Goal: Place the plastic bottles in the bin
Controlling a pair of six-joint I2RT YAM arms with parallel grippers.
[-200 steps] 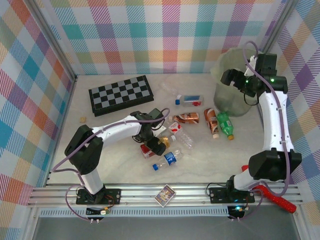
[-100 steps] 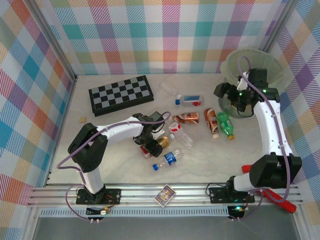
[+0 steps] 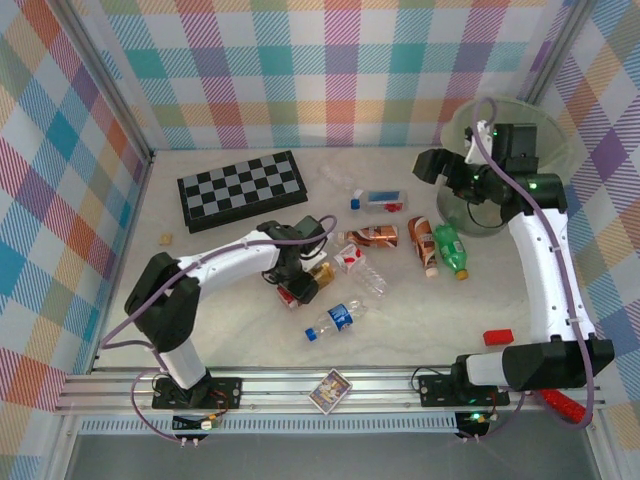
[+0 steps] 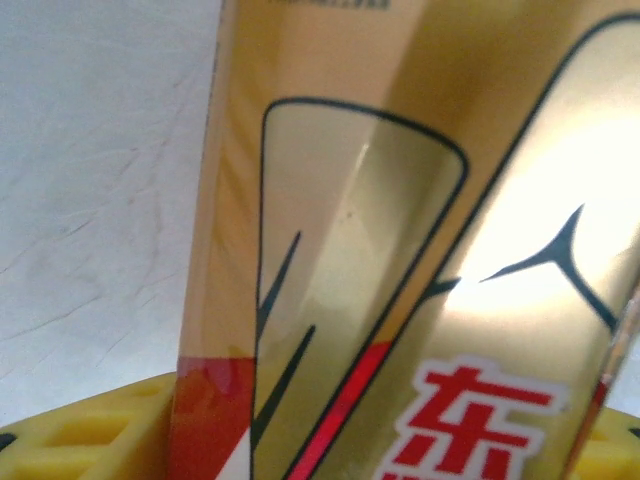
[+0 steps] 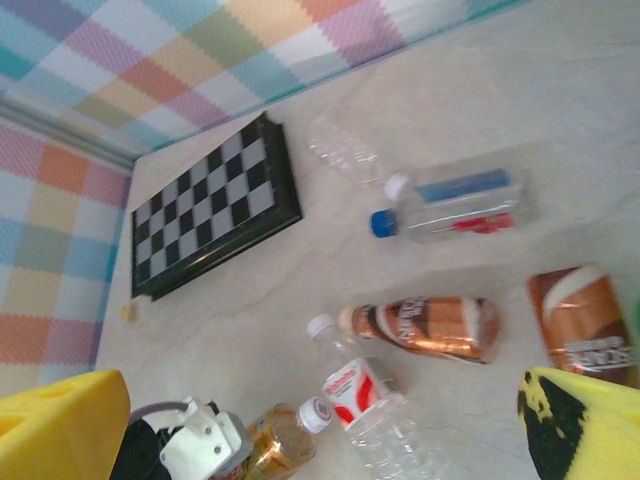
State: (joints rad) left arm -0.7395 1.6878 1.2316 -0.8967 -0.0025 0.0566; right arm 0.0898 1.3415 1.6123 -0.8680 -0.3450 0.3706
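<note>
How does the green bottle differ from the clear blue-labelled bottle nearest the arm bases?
The green bottle is tinted green; the clear bottle is colourless with a blue cap. The green bottle lies close to the bin; the clear bottle lies mid-table. Both lie on their sides.

Pale table (image 3: 230, 330) is carrying a chequered board (image 3: 242, 190), plastic bottles (image 3: 372, 235) lying scattered right of it, bin (image 3: 452, 208) sitting farther right.
</note>
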